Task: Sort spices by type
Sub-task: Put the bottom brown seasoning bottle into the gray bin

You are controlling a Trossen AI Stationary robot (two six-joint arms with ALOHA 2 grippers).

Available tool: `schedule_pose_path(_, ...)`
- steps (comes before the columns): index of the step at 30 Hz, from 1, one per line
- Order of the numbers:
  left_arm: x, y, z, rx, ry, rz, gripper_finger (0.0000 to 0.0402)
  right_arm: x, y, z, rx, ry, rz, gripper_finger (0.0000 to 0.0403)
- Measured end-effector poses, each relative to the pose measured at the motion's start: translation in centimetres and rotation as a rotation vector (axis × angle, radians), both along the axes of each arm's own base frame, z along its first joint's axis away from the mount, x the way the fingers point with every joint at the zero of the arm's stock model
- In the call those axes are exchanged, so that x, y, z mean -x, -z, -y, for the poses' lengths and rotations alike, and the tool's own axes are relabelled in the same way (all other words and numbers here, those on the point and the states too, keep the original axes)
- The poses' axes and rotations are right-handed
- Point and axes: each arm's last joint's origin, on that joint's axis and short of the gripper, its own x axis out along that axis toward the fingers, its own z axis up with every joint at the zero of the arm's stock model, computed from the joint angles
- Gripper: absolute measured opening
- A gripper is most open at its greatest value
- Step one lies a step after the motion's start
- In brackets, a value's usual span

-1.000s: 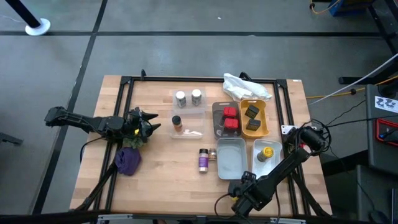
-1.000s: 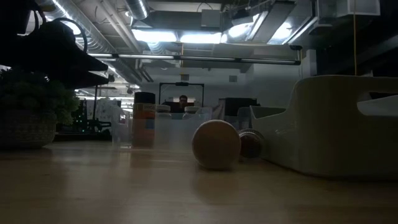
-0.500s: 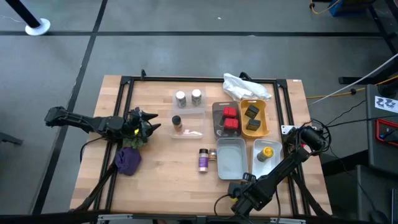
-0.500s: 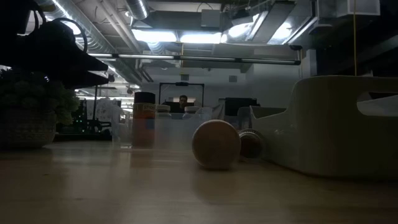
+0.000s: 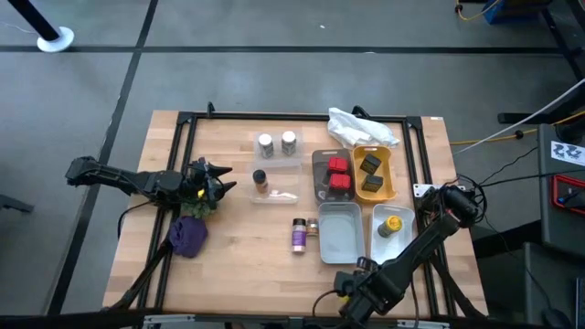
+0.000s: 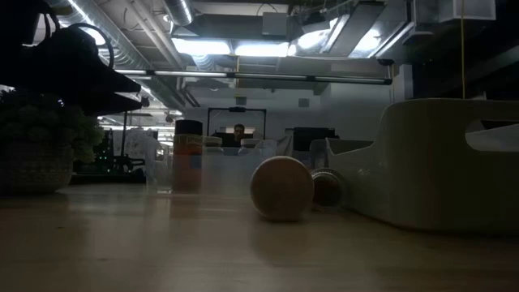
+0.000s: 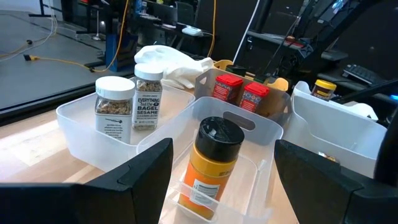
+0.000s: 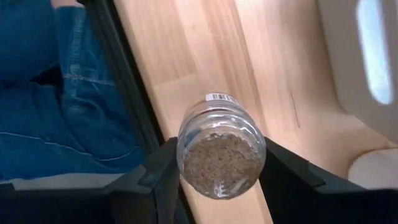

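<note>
While the wooden table (image 5: 228, 247) carries several bins, most spices already sit sorted toward its far and right parts. Right arm reaches along the near right edge, right gripper (image 8: 219, 180) at the near edge, its two dark fingers (image 8: 163, 171) pinching a clear jar (image 8: 221, 155) of brown spice, seen bottom-on. Left arm lies over the left side, left gripper (image 5: 222, 183) near the purple cloth (image 5: 188, 236), jaws spread, nothing between them.

White bag (image 5: 363, 126) lies at the far right. Clear bin (image 7: 81, 127) holds two white-capped jars (image 7: 114, 111). Next clear bin (image 7: 261, 134) holds an orange jar (image 7: 208, 163) with a dark cap, tilted. Dark tray (image 5: 318, 174) holds two red tins (image 5: 339, 174); yellow tray (image 5: 388, 174) beside it holds dark tins (image 5: 370, 174). White bin (image 5: 340, 233) sits nearer, another white bin (image 5: 377, 239) with a yellow-lidded jar (image 5: 393, 223) to its right. Purple-labelled jar (image 5: 299, 234) lies on its side on bare table just left of the white bin, a small round tin (image 5: 313, 226) touching or just beside it. A person's blue jeans (image 8: 43, 93) show past the table edge.
</note>
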Motion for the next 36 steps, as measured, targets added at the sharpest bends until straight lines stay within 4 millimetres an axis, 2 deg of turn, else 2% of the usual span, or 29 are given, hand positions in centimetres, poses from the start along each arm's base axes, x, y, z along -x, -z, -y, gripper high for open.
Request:
schedule_pose_path(6,0.0,0.0,0.0,-0.014,0.002,-0.006,0.0265,-0.3,-3.0,0.4,0.026,0.009,-0.016,0.0181)
schedule_pose_path(15,0.0,0.0,0.0,0.047,-0.006,0.02,0.0265,-0.9,-6.1,2.8,0.128,-0.043,-0.067,0.0181)
schedule_pose_path(22,0.0,0.0,0.0,0.077,-0.01,0.032,0.0265,-2.0,-6.4,5.8,0.231,-0.134,-0.122,0.0183)
schedule_pose_path(36,0.0,0.0,0.0,0.074,-0.01,0.031,0.0265,-5.6,-6.4,11.7,0.379,-0.316,-0.087,0.0185)
